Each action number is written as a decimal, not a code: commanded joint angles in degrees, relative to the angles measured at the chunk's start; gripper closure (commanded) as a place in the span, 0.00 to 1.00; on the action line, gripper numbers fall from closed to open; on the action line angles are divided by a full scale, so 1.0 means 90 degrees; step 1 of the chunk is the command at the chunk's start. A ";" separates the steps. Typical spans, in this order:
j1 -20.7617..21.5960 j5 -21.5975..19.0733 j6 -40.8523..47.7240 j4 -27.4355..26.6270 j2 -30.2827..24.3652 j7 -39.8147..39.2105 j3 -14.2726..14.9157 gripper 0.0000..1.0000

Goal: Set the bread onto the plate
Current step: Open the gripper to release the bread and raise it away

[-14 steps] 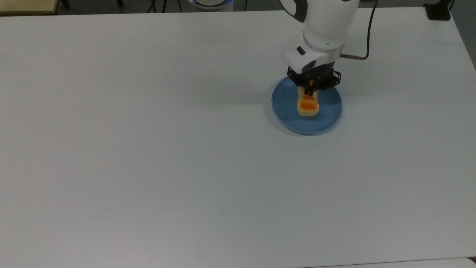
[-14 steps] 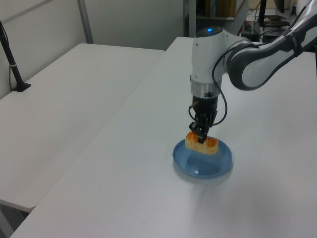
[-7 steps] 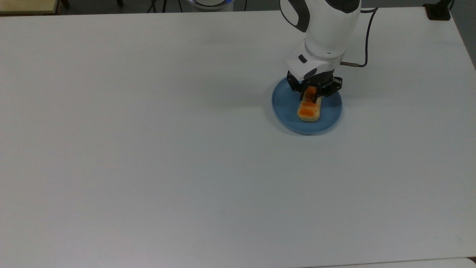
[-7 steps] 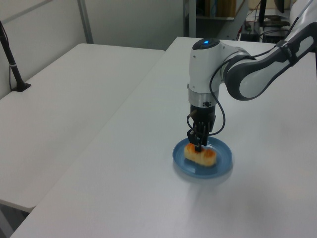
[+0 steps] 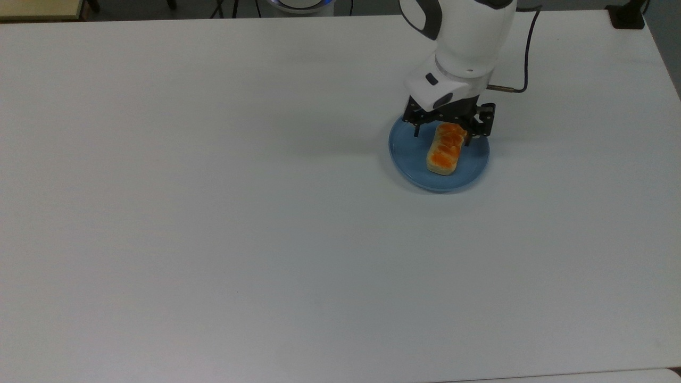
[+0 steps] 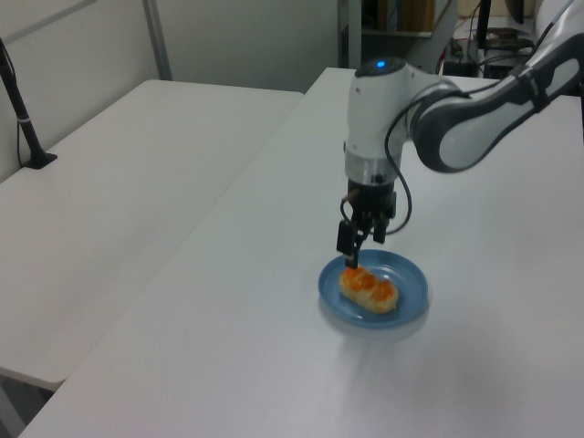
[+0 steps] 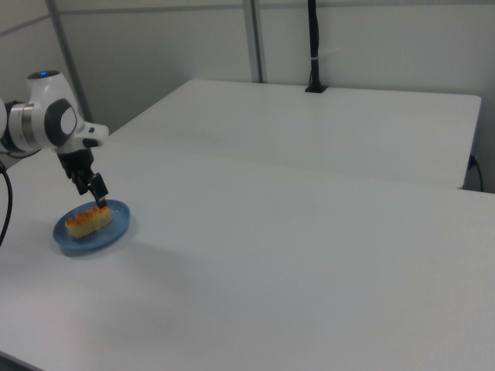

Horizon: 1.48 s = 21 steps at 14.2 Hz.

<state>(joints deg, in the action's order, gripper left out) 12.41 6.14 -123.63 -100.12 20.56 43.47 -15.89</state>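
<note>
my claw spread above the loaf

my gripper (image 5: 446, 126) (image 6: 358, 245) (image 7: 94, 191) hangs over the far part of the plate, fingers spread apart and pinching nothing, one on each side of the bread's end in the top view. under it the white table (image 5: 213, 213) carries the round blue plate (image 5: 409, 154) (image 6: 411, 290) (image 7: 68, 241). the toy bread (image 5: 445, 149) (image 6: 369, 286) (image 7: 87, 221) lies flat inside the plate, glazed orange top up, pale sides showing, free of my fingers.
</note>
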 commanded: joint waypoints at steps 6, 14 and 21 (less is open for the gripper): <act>-0.1086 -0.0085 0.2866 0.0743 -0.1890 -0.2013 0.0766 0.00; -0.1183 -0.0252 0.3171 0.0763 -0.2645 -0.5032 0.2390 0.00; -0.1369 -0.0252 0.3093 0.0704 -0.2665 -0.5630 0.2459 0.00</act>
<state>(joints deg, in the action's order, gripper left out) -0.13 4.85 -95.94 -92.58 -2.42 -6.12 6.17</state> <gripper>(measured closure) 0.000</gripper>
